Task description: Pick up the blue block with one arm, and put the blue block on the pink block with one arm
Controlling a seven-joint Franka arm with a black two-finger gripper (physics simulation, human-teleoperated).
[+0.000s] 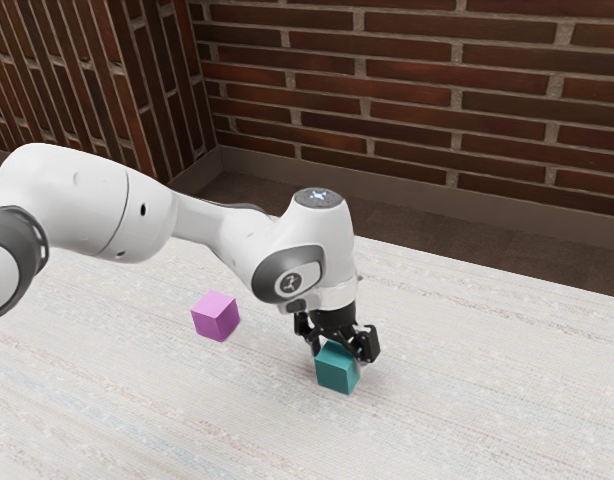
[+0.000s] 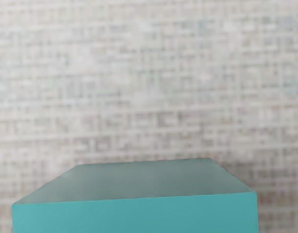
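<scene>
Hand [image 1: 339, 349] is low over the blue block [image 1: 336, 373], teal in colour, right at its top. Can't tell if it's clenched on the block or released. The block sits flat on the pale desk [image 1: 487, 400]. Pink block [image 1: 215, 316] is on the desk too, apart from it, toward the exterior view's left. In the wrist view the blue block [image 2: 139, 199] is just under the hand. Brick wall [image 1: 437, 90] behind.

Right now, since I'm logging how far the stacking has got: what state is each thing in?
blue block: resting on the table, not yet stacked.
pink block: on the table, apart from the blue block, nothing on top.
end effector: low, directly over the blue block.
</scene>
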